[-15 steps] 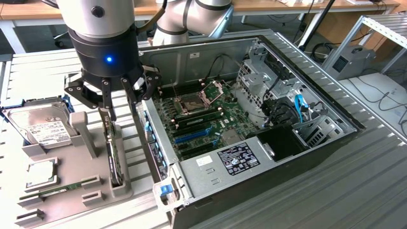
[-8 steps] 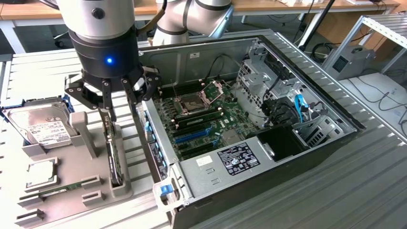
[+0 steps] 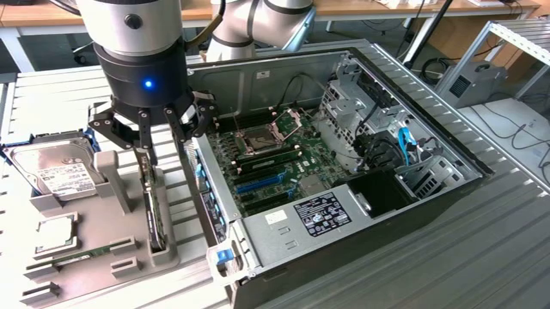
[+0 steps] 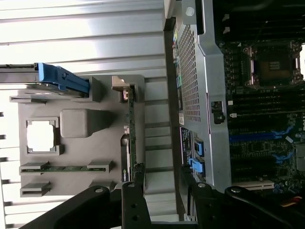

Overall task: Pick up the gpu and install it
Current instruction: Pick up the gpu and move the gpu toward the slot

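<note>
Upright in the long slot of the grey holder (image 3: 86, 270): gpu (image 3: 153, 206), standing on edge. Judged light, stiff, fragile; best taken by the bare top edge. Claw (image 3: 161, 143) directly above the holder, jaws apart, holding nothing.

a ribbed grey metal worktop (image 3: 447, 270) fills the foreground under bright, even light. behind it, wooden desks (image 3: 369, 8) on white legs (image 3: 17, 48) stand over a dark floor (image 3: 47, 46). at the exterior view's right are a metal frame (image 3: 507, 32), a small grey box (image 3: 471, 82) and loose black cables (image 3: 524, 129) on a white surface (image 3: 503, 151).
</note>
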Controlling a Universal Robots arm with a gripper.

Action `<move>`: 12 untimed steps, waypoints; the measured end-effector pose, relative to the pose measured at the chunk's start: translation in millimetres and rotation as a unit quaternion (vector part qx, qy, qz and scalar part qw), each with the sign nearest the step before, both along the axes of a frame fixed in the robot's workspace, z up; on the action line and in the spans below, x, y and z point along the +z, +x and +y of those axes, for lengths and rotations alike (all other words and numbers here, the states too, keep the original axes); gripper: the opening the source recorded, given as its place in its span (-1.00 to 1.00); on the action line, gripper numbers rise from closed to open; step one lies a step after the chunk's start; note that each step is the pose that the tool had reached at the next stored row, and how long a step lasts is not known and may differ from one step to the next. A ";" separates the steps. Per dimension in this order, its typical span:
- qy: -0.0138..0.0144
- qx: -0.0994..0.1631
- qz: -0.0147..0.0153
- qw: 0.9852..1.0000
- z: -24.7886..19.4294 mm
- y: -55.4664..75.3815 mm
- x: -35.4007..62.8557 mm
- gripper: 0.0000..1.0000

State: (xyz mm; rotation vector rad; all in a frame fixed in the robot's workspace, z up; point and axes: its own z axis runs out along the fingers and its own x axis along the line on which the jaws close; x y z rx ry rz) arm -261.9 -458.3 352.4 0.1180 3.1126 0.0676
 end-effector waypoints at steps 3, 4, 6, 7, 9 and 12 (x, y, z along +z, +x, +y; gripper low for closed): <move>0.000 0.000 0.000 1.000 0.0 -0.2 -0.8 -0.15; 0.000 0.000 0.000 1.000 0.0 -0.2 -1.0 -0.15; 0.000 0.000 0.000 1.000 0.0 -0.3 -1.5 -0.15; 0.000 0.000 0.000 1.000 0.0 -0.3 -1.7 -0.15; 0.000 0.000 0.000 1.000 0.0 -0.4 -2.1 -0.15; 0.000 0.000 0.000 1.000 0.0 -0.6 -3.0 -0.15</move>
